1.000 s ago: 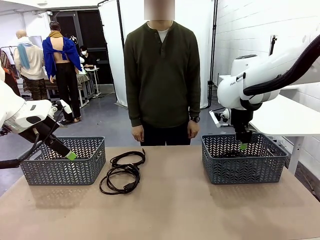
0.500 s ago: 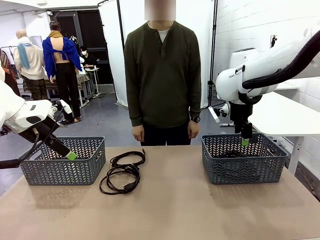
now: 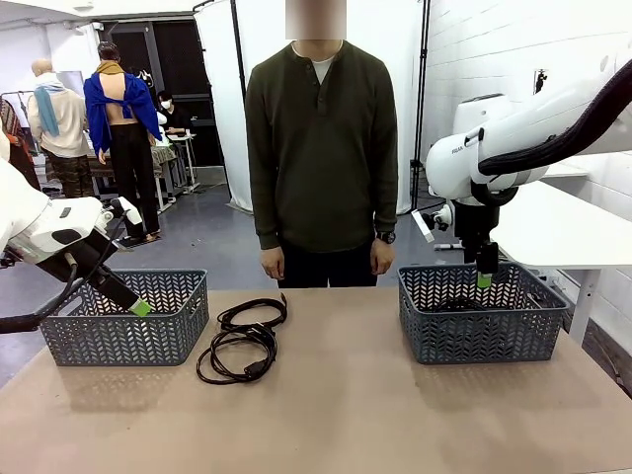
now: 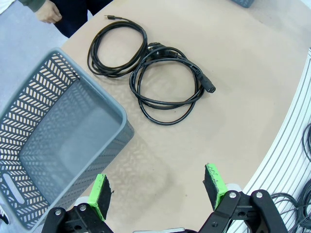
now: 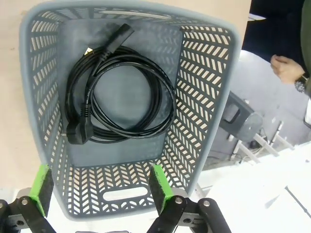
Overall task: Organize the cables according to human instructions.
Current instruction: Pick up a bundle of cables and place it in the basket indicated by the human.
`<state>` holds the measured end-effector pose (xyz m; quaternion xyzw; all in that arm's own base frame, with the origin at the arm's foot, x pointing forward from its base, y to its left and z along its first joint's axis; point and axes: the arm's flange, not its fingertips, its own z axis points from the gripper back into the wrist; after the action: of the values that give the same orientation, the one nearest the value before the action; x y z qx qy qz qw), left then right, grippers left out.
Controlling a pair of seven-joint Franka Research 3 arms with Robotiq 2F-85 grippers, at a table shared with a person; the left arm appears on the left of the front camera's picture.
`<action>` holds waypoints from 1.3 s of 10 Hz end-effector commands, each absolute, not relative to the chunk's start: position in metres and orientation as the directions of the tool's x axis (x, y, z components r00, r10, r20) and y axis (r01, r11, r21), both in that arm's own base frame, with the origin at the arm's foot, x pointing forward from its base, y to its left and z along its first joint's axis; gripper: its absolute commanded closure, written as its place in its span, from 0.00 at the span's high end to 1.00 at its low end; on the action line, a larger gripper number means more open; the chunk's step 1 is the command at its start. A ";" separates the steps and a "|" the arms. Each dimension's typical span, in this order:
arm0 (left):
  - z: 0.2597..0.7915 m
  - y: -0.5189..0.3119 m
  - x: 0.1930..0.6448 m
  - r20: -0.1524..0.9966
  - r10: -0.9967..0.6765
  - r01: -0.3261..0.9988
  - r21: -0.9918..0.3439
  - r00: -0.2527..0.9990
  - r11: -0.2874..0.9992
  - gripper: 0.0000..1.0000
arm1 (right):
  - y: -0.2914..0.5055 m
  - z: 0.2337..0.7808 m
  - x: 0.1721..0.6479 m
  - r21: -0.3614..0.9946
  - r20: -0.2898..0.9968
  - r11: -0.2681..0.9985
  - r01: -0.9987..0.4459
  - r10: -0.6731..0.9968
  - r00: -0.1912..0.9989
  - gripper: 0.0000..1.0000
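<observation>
**Tabletop (image 3: 395, 415): 2 cords loose, 1 binned**

Two coiled cables (image 3: 252, 333) lie mid-table, touching at one edge, just beside left basket (image 3: 123, 341). A third coil (image 5: 81, 97) lies flat in right basket (image 3: 474, 341). L gripper (image 4: 158, 187) spread, empty, by left basket. R gripper (image 5: 99, 182) spread, empty, above right basket. Human (image 3: 321, 148) at far side, hands down, no cue visible.

Risks: grabbing one coil prob drags its neighbour or unwinds the loop. Plug could snag basket lattice. W/o a cue, wrong bin.

Two coiled cables (image 3: 249, 335) lie on the table (image 3: 346, 420) between the left basket (image 3: 123, 338) and right basket (image 3: 482, 331)
</observation>
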<state>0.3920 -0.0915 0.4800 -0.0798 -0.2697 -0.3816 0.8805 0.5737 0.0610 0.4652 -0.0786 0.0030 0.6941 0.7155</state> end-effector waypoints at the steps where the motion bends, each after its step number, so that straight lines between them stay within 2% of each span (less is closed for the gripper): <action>1: 0.480 -0.090 0.393 0.543 -0.618 0.713 0.048 0.569 0.699 1.00 | 0.061 0.465 0.574 -0.107 -0.113 0.022 -0.994 0.993 0.034 1.00; 3: 0.480 -0.090 0.393 0.543 -0.618 0.713 0.048 0.569 0.699 1.00 | 0.061 0.465 0.574 -0.108 -0.113 0.024 -0.994 0.993 0.036 1.00; 4: 0.480 -0.090 0.393 0.543 -0.618 0.713 0.048 0.569 0.699 1.00 | 0.066 0.473 0.570 -0.111 -0.065 0.081 -0.991 0.994 0.088 1.00; 8: 0.480 -0.090 0.393 0.543 -0.618 0.713 0.048 0.569 0.699 1.00 | 0.096 0.501 0.522 -0.112 0.025 0.210 -0.971 0.978 0.209 1.00; 11: 0.480 -0.090 0.393 0.543 -0.618 0.713 0.048 0.569 0.699 1.00 | 0.111 0.506 0.478 -0.102 0.159 0.331 -0.938 0.936 0.313 1.00; 13: 0.480 -0.090 0.393 0.543 -0.618 0.713 0.048 0.569 0.699 1.00 | 0.121 0.503 0.449 -0.094 0.245 0.347 -0.933 0.917 0.316 1.00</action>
<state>0.3920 -0.0915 0.4799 -0.0798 -0.2696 -0.3816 0.8805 0.4674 0.1193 0.5125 0.0235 -0.0976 0.5795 0.8088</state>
